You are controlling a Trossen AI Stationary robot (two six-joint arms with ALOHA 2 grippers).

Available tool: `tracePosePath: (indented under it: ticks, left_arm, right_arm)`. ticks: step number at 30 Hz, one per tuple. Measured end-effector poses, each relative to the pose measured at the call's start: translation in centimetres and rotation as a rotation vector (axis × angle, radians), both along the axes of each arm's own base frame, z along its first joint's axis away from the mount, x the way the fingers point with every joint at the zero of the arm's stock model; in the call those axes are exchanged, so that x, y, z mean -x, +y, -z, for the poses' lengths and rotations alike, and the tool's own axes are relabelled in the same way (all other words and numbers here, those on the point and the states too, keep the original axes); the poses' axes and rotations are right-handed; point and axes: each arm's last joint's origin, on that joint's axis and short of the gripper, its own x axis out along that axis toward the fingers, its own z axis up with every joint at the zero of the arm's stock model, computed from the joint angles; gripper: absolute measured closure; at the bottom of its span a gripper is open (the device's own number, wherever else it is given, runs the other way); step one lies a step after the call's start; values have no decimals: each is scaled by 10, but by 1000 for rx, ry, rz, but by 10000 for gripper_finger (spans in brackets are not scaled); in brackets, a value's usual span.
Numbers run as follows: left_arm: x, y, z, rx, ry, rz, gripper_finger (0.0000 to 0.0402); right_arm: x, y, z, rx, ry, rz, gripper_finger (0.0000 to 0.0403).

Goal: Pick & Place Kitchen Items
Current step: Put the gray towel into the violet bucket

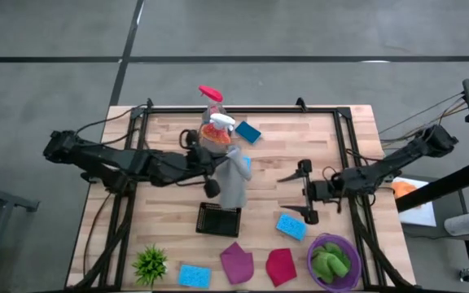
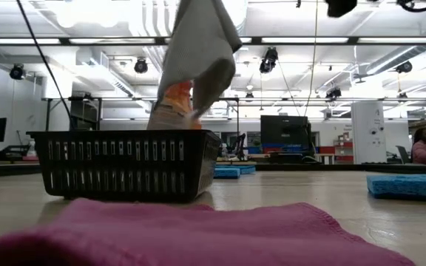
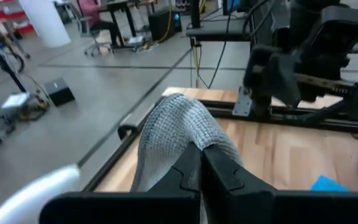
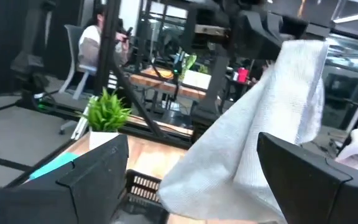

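My left gripper (image 1: 212, 187) is shut on a grey cloth (image 1: 233, 179) at the table's middle, over the far side of a black slotted basket (image 1: 218, 218). In the low view the cloth (image 2: 198, 52) hangs above the basket (image 2: 124, 162). My right gripper (image 1: 296, 193) is open and empty to the cloth's right; in the right wrist view its fingers frame the cloth (image 4: 260, 137) from a distance. An orange spray bottle (image 1: 216, 130) and a clear one with a red trigger (image 1: 210, 94) stand at the far middle. My left gripper pinches a bunched fold of the grey cloth (image 3: 185, 146) between its two fingers (image 3: 225, 171), which come in about level from the table's left. The cloth is lifted clear of the table and hangs slack below the fingers, its lower end (image 2: 202, 107) just above the basket's rim.
Blue sponges lie at the far middle (image 1: 248, 132), near right (image 1: 291, 225) and near edge (image 1: 194, 275). A magenta cloth (image 1: 236, 262) and a red cloth (image 1: 280, 266) lie near the front. A purple bowl (image 1: 348, 248) holds a green cloth. A spiky plant (image 1: 151, 262) stands front left.
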Motion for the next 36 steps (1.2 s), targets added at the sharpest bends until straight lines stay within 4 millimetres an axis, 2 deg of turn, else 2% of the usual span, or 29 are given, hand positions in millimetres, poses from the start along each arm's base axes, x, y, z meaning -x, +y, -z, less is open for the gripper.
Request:
tracePosePath:
  ticks: [5, 14, 18, 25, 27, 30, 33, 36]
  left_arm:
    - [-37, -2, -5, -30, 25, 57, 401]
    - [-94, -7, 2, -89, 42, 166, 401]
    - [-106, -9, 3, -90, 32, 209, 401]
    - [-111, -10, 5, -89, 15, 258, 401]
    - [-110, -10, 5, -89, 20, 257, 401]
    - [-110, -10, 5, -90, 27, 257, 401]
    - [-108, -10, 4, -102, 29, 260, 401]
    - [-105, -9, 1, -123, 38, 265, 401]
  right_arm:
    - [-9, -8, -3, -3, 0, 38, 51]
    - [-23, -25, -5, -59, 13, 158, 51]
    - [-27, -33, -3, -92, 29, 200, 51]
    - [-31, -37, 1, -109, 43, 252, 62]
    - [-31, -37, 3, -103, 52, 258, 83]
    - [-31, -37, 3, -102, 55, 260, 138]
    - [-31, -37, 5, -95, 72, 261, 217]
    - [-30, -37, 6, -86, 96, 257, 312]
